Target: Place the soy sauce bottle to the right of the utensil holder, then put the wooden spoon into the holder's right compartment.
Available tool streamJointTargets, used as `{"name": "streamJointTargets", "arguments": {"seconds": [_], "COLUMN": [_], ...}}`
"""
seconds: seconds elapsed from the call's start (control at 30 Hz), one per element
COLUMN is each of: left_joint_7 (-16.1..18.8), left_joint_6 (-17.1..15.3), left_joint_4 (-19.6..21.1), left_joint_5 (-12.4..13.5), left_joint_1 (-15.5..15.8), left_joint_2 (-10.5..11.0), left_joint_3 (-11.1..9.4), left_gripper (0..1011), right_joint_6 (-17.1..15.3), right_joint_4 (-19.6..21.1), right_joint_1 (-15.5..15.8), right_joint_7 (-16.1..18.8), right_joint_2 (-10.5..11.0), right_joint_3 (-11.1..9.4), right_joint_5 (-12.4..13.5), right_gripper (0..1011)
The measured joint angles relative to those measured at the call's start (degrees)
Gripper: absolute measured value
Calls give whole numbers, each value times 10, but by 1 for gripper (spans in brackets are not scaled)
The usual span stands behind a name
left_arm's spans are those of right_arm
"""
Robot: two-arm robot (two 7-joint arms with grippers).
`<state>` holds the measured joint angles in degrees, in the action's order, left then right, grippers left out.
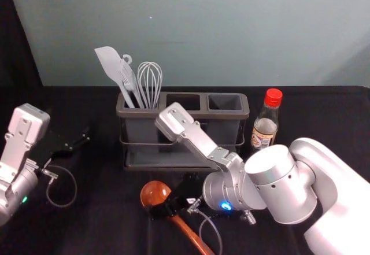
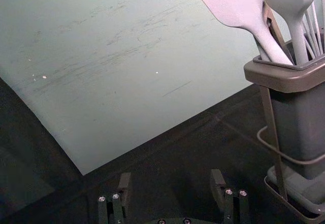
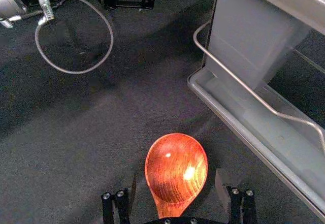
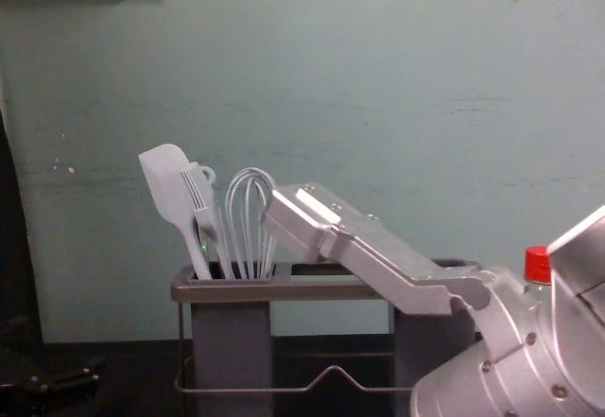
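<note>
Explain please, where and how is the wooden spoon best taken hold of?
From above, I would lower the right pincer, open over the spoon, and close it across the handle, just beside the bowl: the spoon lies on the table, and the handle is much narrower than the round bowl.

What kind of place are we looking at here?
Probably a robot test bench set up as a small kitchen station: a utensil holder with a whisk and a soy sauce bottle stand on black cloth, with two robot arms over it.
</note>
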<state>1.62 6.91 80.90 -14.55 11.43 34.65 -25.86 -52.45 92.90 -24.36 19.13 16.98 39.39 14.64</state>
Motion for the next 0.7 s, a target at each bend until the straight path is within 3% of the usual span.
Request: {"name": "streamJointTargets", "arguments": {"seconds": [0.7], "left_joint_7": [0], "left_joint_6": [0], "left_joint_4": [0], "left_joint_5": [0], "left_joint_1": [0], "left_joint_2": [0], "left_joint_3": [0], "left_gripper": [1011], "right_joint_6": [0], "right_joint_4": [-27], "right_joint_1": [-13], "right_joint_7": [15], "right_joint_2": [-19], "right_joint_3": [16], "right_joint_5": [-43], "right_gripper": [1003]}}
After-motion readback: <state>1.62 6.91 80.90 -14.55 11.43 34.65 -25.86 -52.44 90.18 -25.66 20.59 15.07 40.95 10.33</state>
